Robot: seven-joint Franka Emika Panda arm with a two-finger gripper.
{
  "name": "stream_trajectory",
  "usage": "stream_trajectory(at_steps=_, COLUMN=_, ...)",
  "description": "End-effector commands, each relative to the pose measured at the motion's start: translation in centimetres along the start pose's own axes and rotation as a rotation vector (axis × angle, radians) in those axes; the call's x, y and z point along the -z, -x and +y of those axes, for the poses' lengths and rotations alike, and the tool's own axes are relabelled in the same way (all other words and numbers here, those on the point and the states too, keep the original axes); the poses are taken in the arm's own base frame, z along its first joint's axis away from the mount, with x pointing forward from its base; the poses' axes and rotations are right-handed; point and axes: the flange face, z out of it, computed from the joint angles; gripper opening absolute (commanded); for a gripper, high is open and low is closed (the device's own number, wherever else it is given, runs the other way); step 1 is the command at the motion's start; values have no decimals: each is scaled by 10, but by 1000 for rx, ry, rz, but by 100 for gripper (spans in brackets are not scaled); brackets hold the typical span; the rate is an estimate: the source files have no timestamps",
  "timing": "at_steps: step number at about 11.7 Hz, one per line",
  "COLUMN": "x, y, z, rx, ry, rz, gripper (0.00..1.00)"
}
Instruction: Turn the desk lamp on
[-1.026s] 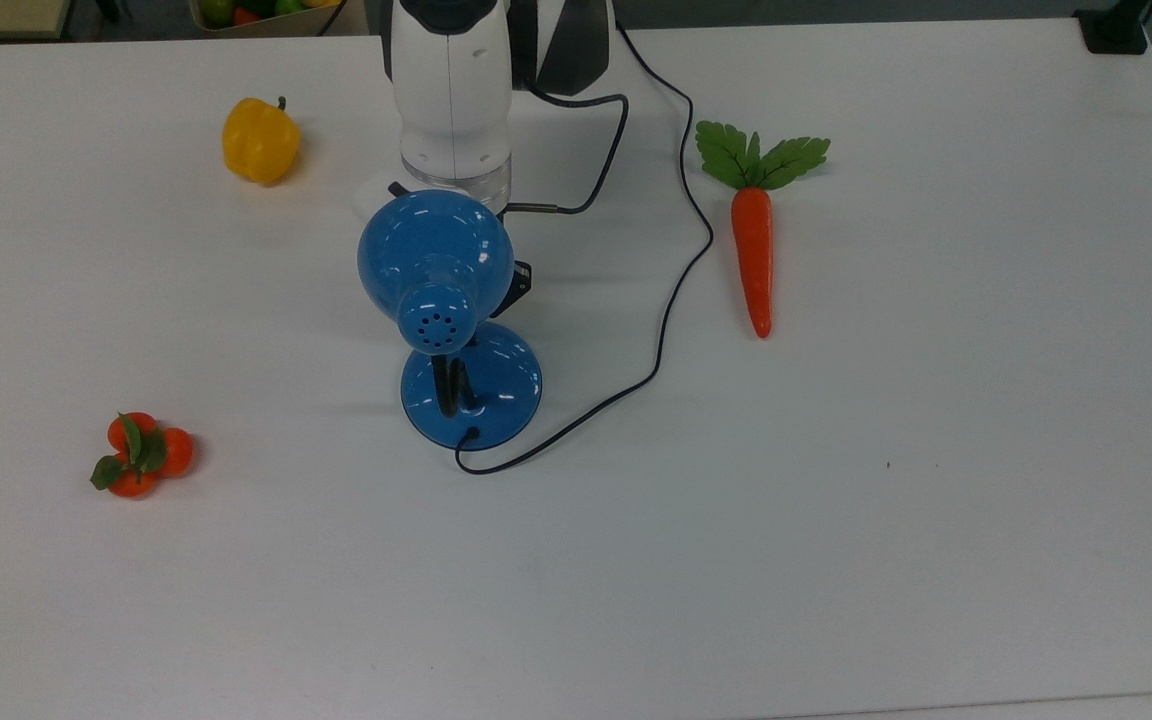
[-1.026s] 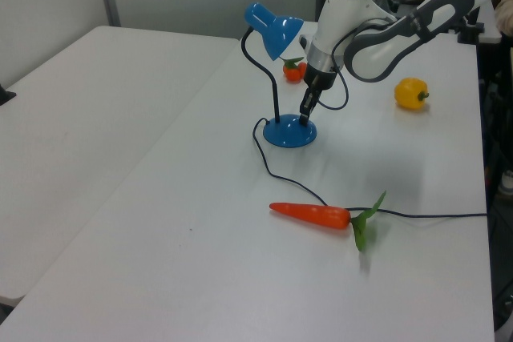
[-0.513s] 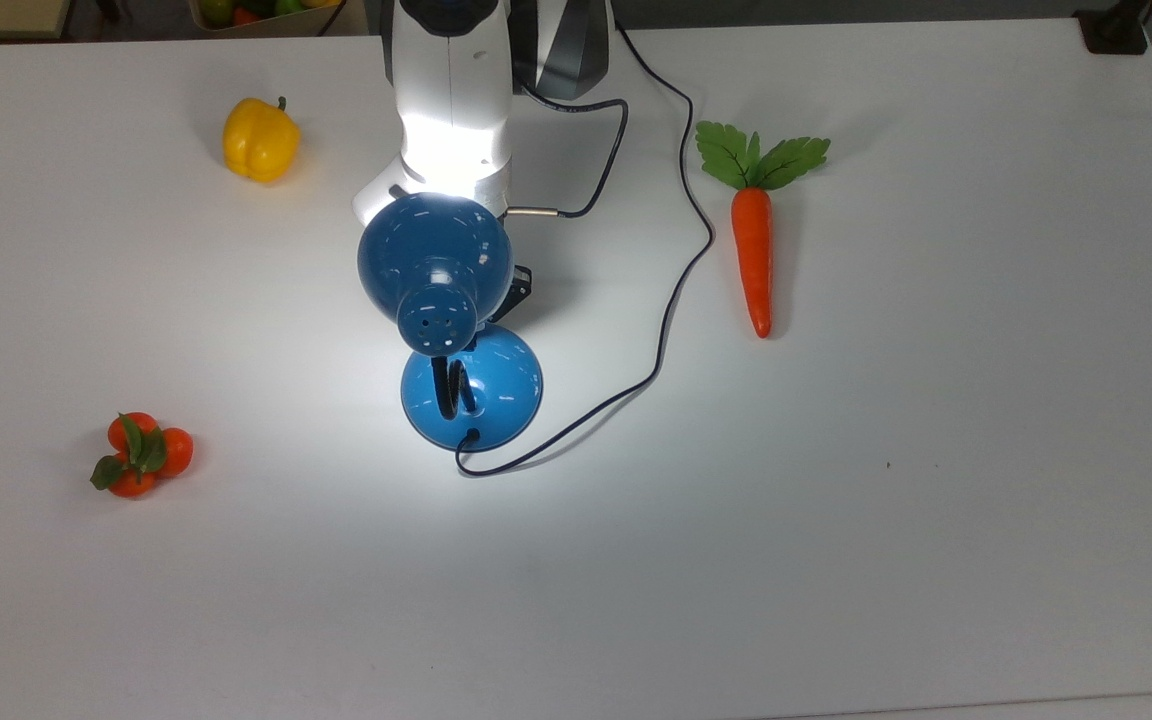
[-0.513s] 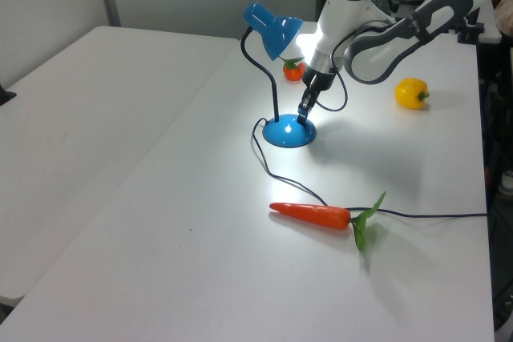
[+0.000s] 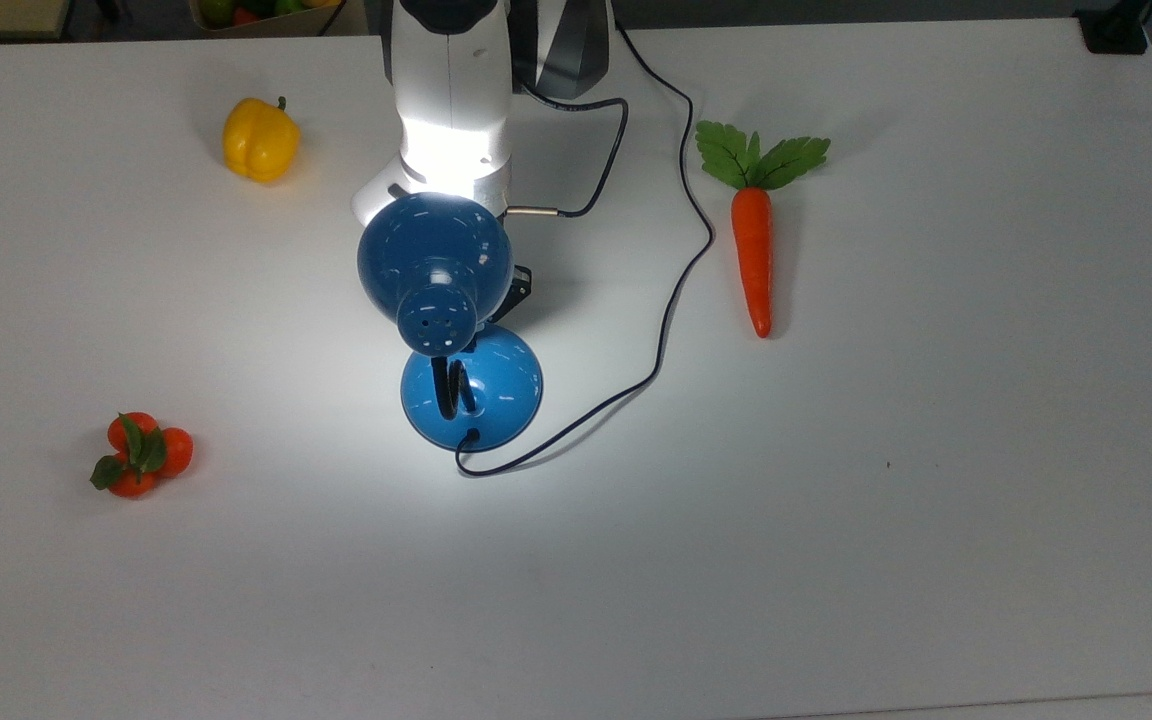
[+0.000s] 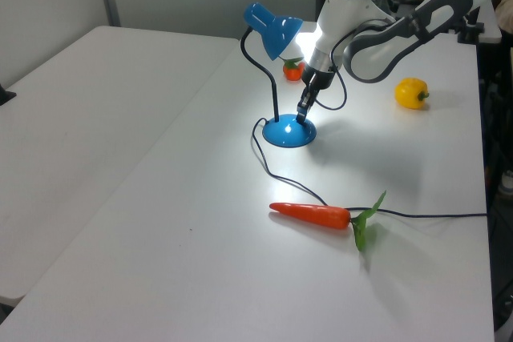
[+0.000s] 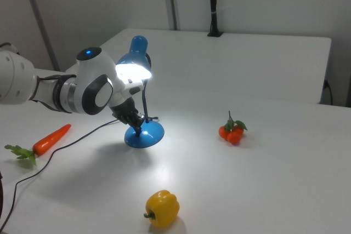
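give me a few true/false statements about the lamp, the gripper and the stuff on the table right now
1. The desk lamp is lit. True: its shade glows and bright light falls on the table.
2. The gripper hangs over the carrot. False: it is down at the lamp's round blue base; the carrot lies apart from it.
3. The yellow pepper lies inside the lamp's base. False: it sits on the bare table, away from the lamp.
4. The lamp's black cord runs across the table between the lamp and the carrot in the top view. True.
5. The tangerines are stacked on the carrot. False: they sit alone, on the other side of the lamp.
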Motion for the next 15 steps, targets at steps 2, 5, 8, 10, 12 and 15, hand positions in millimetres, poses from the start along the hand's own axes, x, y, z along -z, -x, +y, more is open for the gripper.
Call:
stream_trajectory(at_steps=2, x=45, y=11, z=2, rx=-22, ry=3, rz=-154, gripper=0)
stream_trajectory(at_steps=5, x=95, y=25, z=5, rx=-20, ry=14, rz=-273, gripper=0)
stream_trajectory(at_steps=8, x=151, y=23, z=9, rx=-16, ry=19, rz=-328, gripper=0)
stream_trajectory(at_steps=10, x=194, y=12, z=9, rx=-16, ry=22, rz=-345, gripper=0)
stream_trajectory(at_steps=12, x=238, y=12, z=8, rx=-14, ry=18, rz=-335, gripper=0)
stream_trajectory(at_steps=15, x=274, y=15, z=10, rx=-15, ry=12, rz=-323, gripper=8)
